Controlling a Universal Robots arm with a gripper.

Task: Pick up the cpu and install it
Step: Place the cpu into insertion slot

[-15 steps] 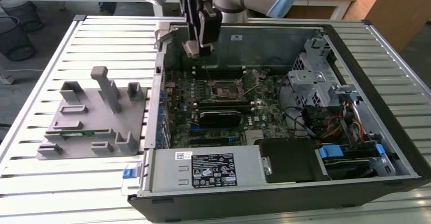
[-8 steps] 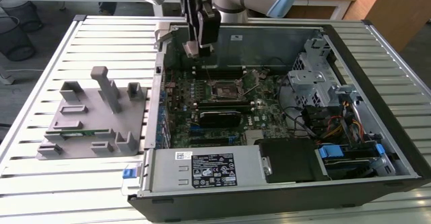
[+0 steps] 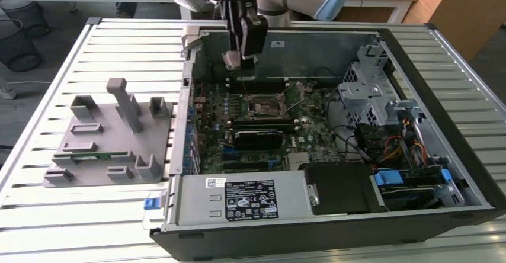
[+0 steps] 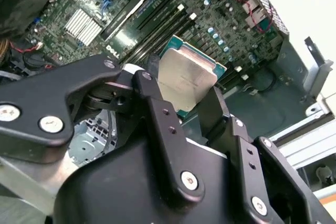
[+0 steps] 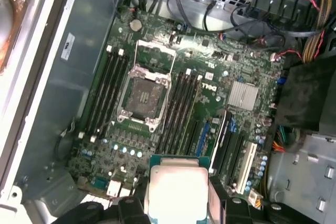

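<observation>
Gripping the cpu (image 4: 189, 80) by two opposite edges, your gripper (image 4: 186, 92) is pinching it between its black fingers (image 4: 153, 85), the jaws standing only as wide as the chip itself. Holding it by the edges is leaving the shiny silver top uncovered and, I judge, sparing the underside any contact. In the exterior view the gripper (image 3: 237, 61) is hanging over the far part of the open computer case (image 3: 442, 174), above the motherboard (image 3: 261, 115) and clear of it, so the chip is riding in the air. In the first wrist view the cpu (image 5: 176, 190) is showing its silver top, with the socket (image 5: 143, 97) on the board beyond it. The socket's metal frame (image 5: 155, 51) is standing swung up, most likely so the chip can go in flat. The socket is looking empty, so the install is not yet done. On the exterior view's left a grey fixture (image 3: 103, 138) is carrying a green memory stick (image 3: 91, 155), well apart from the work. As for writing, a black label with white print is covering part of the power supply, a small sticker (image 5: 67, 46) is sitting on the case wall, and faint marking is crossing the chip's top; you are getting none of it read out here
</observation>
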